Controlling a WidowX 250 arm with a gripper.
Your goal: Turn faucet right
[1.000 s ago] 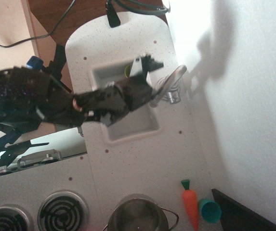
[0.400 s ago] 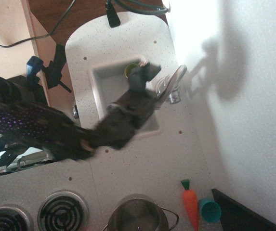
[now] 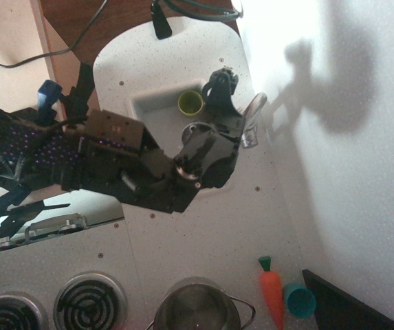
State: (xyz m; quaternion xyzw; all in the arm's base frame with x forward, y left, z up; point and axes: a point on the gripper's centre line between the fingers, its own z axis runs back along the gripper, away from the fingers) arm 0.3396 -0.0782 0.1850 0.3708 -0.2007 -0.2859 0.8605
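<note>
The faucet point(image 3: 254, 111) is a shiny silver tap on a chrome base at the right rim of the white sink point(image 3: 144, 105). Its spout slants toward the sink, and my arm hides its lower end. My black gripper point(image 3: 221, 84) sits at the sink's far right corner, just left of the spout's upper part and close to it. Whether it touches the spout cannot be made out. The fingers point(image 3: 225, 77) are dark and bunched together, so I cannot tell if they are open or shut. My bulky wrist covers most of the basin.
A yellow-green cup point(image 3: 190, 102) stands in the sink's far end. A steel pot point(image 3: 197, 307), stove burners point(image 3: 90, 300), an orange toy carrot point(image 3: 272, 289) and a teal cup point(image 3: 299, 300) lie at the near end. The white wall point(image 3: 348, 172) runs close behind the faucet.
My arm has swung round and its wrist now covers the basin. The gripper has moved toward the sink's far right corner. The faucet's spout looks about where it was.
</note>
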